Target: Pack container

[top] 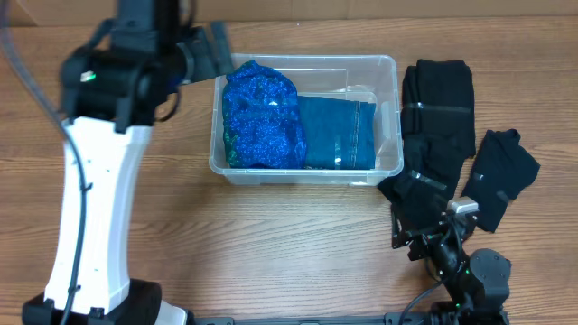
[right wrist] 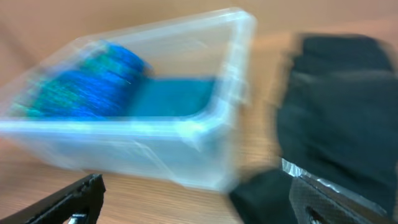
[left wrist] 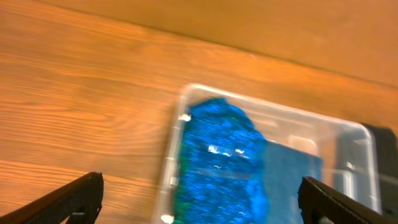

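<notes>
The clear plastic container stands mid-table and holds a bright blue sparkly cloth on its left and a folded denim piece on its right. It also shows in the left wrist view and, blurred, in the right wrist view. My left gripper is open and empty, above the container's left end. My right gripper is open and empty, low at the front right, next to black clothes.
Black garments lie right of the container: a long folded pile, a smaller piece further right, and one by the right gripper. They show in the right wrist view. The wooden table runs across the front.
</notes>
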